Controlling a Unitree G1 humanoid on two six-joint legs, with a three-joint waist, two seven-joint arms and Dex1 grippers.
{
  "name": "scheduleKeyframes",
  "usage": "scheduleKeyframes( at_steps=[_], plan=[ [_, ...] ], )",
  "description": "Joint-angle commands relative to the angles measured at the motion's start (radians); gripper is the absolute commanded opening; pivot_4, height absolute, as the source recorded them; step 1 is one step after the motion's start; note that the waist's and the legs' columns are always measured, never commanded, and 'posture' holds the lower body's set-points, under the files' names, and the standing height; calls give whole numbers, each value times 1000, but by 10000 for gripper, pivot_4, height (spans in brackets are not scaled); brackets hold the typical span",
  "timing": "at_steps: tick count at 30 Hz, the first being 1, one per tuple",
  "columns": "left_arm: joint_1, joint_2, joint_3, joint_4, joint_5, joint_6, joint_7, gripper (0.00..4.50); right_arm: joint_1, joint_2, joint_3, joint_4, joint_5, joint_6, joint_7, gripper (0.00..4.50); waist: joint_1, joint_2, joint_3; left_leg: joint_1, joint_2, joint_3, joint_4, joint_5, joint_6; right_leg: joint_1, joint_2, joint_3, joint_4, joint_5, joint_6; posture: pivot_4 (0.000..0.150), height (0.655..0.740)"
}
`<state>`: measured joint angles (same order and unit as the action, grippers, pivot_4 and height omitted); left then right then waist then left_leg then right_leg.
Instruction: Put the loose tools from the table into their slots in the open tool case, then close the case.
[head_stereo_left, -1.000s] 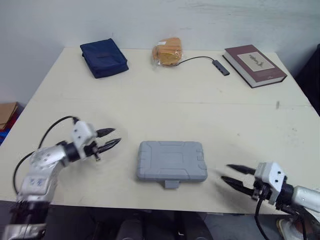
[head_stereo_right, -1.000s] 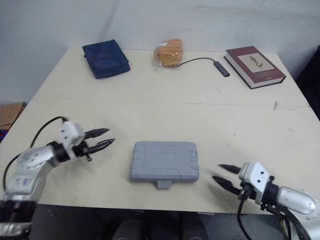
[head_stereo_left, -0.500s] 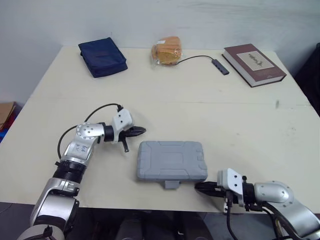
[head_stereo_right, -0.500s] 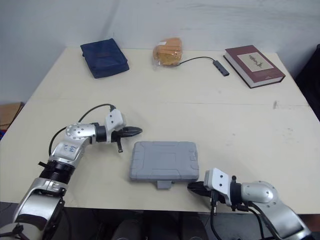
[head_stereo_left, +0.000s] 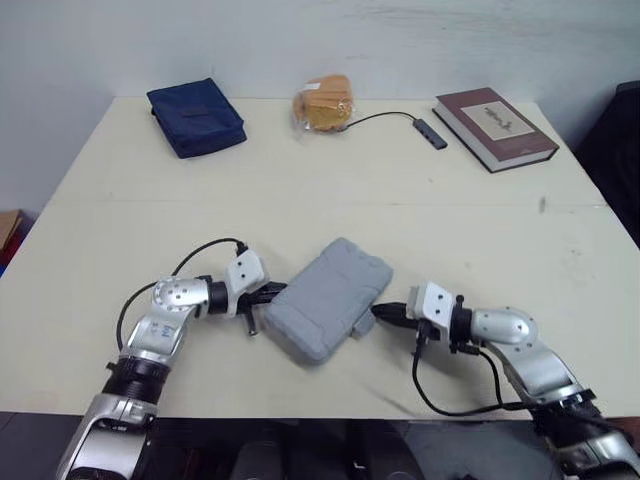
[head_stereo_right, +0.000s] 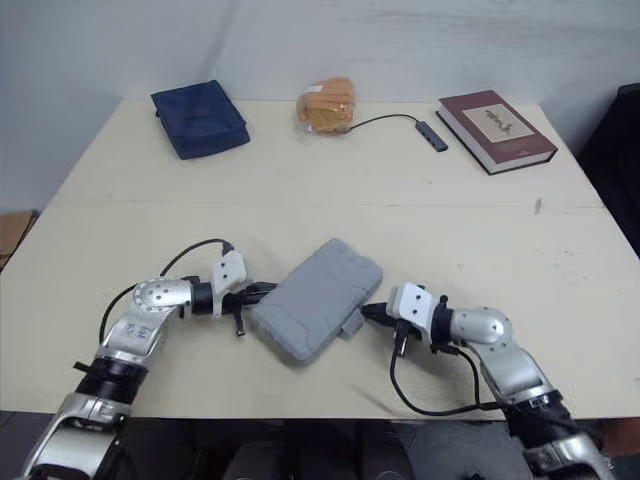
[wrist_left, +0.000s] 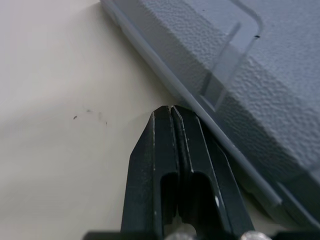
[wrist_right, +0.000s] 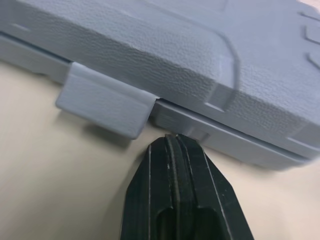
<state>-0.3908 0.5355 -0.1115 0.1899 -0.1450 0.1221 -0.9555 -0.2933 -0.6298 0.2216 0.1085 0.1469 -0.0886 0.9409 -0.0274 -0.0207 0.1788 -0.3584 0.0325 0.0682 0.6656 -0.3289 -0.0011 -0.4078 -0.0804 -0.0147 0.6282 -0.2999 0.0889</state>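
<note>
Checking the grey textured plastic tool case (head_stereo_left: 328, 298), lying shut and askew at lower centre of frame, you have the left gripper (head_stereo_left: 274, 291) and right gripper (head_stereo_left: 384, 311) clenched empty at its opposite edges; press evenly, right tip clear of the latch tab (wrist_right: 105, 105).

The case (wrist_right: 150, 45) is grey, pebble-textured matt plastic; the table (wrist_left: 60, 100) is smooth and matt.
</note>
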Motion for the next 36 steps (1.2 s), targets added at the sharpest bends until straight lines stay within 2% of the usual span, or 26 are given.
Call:
scheduleKeyframes(
  at_steps=[1,5,7,10,14,18,20,23,27,31,36],
  plan=[
    [47,31,40,-114,-15,36,26,241,-29,4,-15,100,-52,-15,-22,172,0,0,0,0,0,0,0,0,0,0,0,0,0,0,0,1500,7400],
    [88,63,97,-200,-33,57,59,241,-50,-2,-34,133,-56,-32,-31,172,-1,0,0,0,0,0,-1,0,0,0,-1,1,0,0,0,1500,7400],
    [89,67,132,-229,-88,38,29,241,-35,-17,-51,117,-53,-31,-35,172,1,0,0,0,0,-1,-1,0,0,0,-1,0,0,0,0,1500,7400],
    [50,63,167,-321,-236,78,-57,241,41,-57,-115,20,-10,-10,-35,172,13,1,0,-1,-1,-2,-1,0,0,0,-4,-1,-1,0,0,1500,7400],
    [-15,56,112,-351,-259,115,-95,241,131,-78,-173,-124,66,45,-21,172,26,1,0,-6,-3,-4,0,2,-4,-1,-5,-3,-4,0,0,1500,7400],
    [-152,-33,-63,-252,-142,89,-98,241,250,-97,-198,-356,163,175,-2,172,29,2,1,-6,-2,-3,0,1,-2,-1,-1,-3,-3,0,1,1500,7400],
    [-213,-74,-133,-153,-51,51,-71,241,265,-90,-183,-420,162,219,-17,172,30,2,1,-7,-2,-3,1,0,0,-1,1,-4,-3,1,1,1500,7400],
    [-268,-128,-194,-48,7,-11,-78,241,262,-68,-156,-477,145,256,-46,172,20,2,1,-5,-2,0,1,0,0,-2,4,-5,-2,1,2,1500,7400],
    [-283,-164,-233,13,37,-9,-91,241,252,-56,-144,-490,130,272,-60,172,24,2,1,-6,-1,1,1,1,0,-4,7,-6,-2,1,1,1500,7400],
    [-262,-147,-290,34,93,15,-121,241,228,-40,-102,-452,90,253,-60,172,26,2,1,-6,-2,0,2,1,1,-3,7,-6,-2,1,1,1500,7400],
    [-247,-139,-293,23,121,92,-87,241,182,-13,-58,-375,32,230,-67,172,26,1,0,-3,-2,0,2,1,2,-1,4,-5,-2,1,1,1500,7400]
  ],
)
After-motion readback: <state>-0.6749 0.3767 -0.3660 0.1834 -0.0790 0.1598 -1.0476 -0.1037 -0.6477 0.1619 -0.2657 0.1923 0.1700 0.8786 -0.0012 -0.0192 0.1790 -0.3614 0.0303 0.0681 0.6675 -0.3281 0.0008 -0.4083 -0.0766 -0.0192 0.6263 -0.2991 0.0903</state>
